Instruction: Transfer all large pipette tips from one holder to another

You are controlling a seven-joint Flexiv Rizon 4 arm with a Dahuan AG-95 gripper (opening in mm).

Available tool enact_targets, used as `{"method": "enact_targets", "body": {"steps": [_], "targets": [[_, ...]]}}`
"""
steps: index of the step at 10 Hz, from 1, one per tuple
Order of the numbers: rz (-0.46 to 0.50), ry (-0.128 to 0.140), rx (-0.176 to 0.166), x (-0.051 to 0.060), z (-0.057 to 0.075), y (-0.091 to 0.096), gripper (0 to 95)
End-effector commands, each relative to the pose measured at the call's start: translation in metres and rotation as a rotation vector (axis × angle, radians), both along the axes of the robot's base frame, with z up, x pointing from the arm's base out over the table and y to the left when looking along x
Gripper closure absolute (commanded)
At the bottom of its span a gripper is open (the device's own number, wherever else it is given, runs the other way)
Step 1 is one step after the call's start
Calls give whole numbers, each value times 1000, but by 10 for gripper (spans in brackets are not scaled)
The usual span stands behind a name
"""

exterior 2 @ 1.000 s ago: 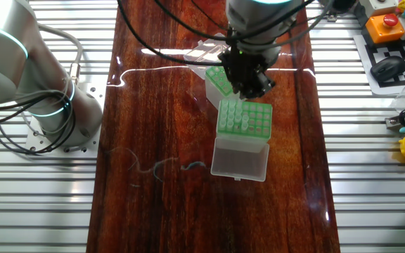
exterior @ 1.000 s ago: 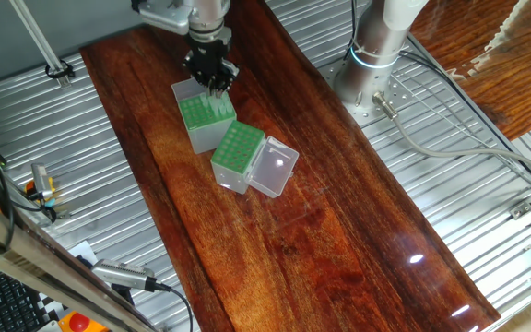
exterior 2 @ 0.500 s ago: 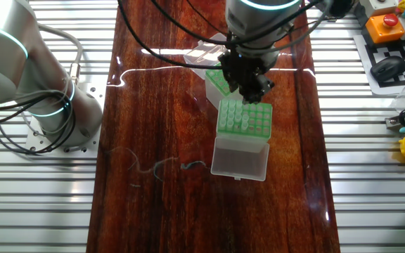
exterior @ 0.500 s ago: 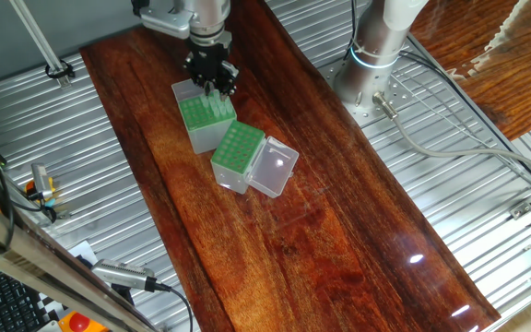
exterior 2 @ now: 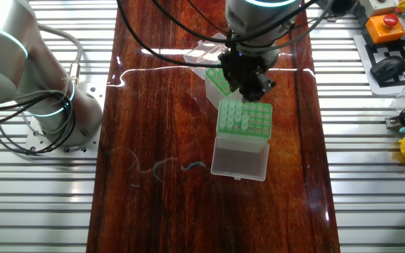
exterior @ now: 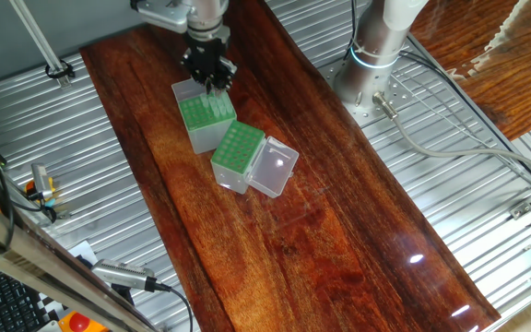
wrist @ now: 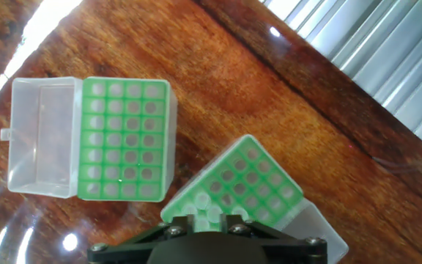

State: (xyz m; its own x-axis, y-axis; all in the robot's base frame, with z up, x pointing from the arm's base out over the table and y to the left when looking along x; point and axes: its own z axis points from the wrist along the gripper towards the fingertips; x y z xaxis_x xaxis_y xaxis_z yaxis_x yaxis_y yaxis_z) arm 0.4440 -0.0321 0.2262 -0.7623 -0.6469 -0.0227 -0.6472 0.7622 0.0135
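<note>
Okay, quick log.
Gripper [exterior: 210,81]: hovered just over the grey box [exterior: 206,124], fingers pointing down; I couldn't tell whether the pincer was wide, narrow or holding a tip.
Grey box: sat toward the table's [exterior: 339,231] far end in one fixed view, lid open.
Large pipette tips [wrist: 209,213]: I saw a few standing in the grey box's rack, at the edge under the hand.
Whitish box [wrist: 123,139]: just beside the grey box, clear lid open flat, the holes I saw were empty.
</note>
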Motion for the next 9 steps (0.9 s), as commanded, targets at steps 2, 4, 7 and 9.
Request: {"method": "enact_targets", "body": {"steps": [2, 4, 7, 9], "targets": [[-25, 11, -36, -1, -1, 0, 950], [-14, -4, -25, -1, -2, -1, 950], [42, -11, -23, 29, -9, -17, 950], [68, -2, -23, 49, -11, -31, 950]]}}
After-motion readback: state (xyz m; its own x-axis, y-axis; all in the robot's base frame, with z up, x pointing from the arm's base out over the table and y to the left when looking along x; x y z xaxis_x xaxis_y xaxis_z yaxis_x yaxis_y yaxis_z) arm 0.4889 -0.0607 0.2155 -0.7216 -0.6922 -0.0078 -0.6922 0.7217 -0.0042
